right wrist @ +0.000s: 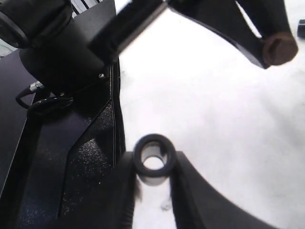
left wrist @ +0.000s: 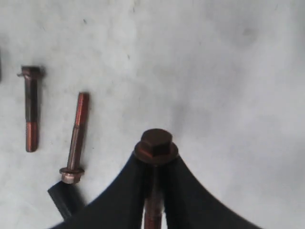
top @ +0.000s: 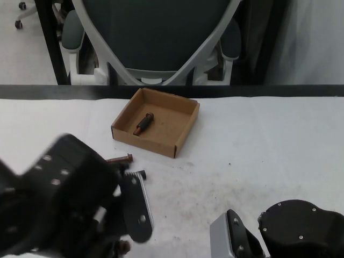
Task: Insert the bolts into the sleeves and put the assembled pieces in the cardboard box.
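Note:
My left gripper (left wrist: 155, 167) is shut on a copper-coloured bolt (left wrist: 156, 145), whose hex head pokes out past the fingertips above the white bench. My right gripper (right wrist: 153, 169) is shut on a black sleeve (right wrist: 153, 157) with its open bore facing the camera. The right wrist view also shows the left gripper's bolt head (right wrist: 280, 47) a short way off from the sleeve. Loose bolts (left wrist: 31, 107) (left wrist: 76, 136) and two black sleeves (left wrist: 66, 199) lie on the bench. The cardboard box (top: 177, 141) holds one assembled piece (top: 143, 124).
The left arm (top: 64, 199) bulks at the near left and the right arm (top: 295, 228) at the near right. A loose bolt (top: 119, 159) lies in front of the box. An office chair (top: 156, 32) stands beyond the bench's far edge.

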{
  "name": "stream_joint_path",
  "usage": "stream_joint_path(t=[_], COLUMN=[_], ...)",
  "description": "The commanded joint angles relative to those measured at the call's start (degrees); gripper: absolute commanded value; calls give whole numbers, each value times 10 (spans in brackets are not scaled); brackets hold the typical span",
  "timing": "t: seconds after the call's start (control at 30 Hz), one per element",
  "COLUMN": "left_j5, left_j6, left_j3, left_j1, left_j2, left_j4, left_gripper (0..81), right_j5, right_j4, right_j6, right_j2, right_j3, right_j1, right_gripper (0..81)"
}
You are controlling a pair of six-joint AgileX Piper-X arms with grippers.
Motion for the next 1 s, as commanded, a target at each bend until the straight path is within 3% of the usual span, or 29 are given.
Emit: stream_joint_path(t=[0.0,0.23,0.47,0.97], left_j5=[74,77,60,70], left_j6=[-62,-136,-246,-412], left_j3=[-3,26,104,241], left_j1=[-6,-46,-82,-82], left_j2=[-72,-193,-283,-336], left_j4=[-5,-50,-168,-486], left_gripper=[8,8,8,8], right_j5=[-7,9,62,185], right_j4=[-4,15,24,62], right_j6=[0,-5,-26,-56], right_j2=[-4,-4,-4,-6], right_j3=[-1,-1,-1,-1], right_j1=[0,2,34,41], right_gripper=[2,2,2,2])
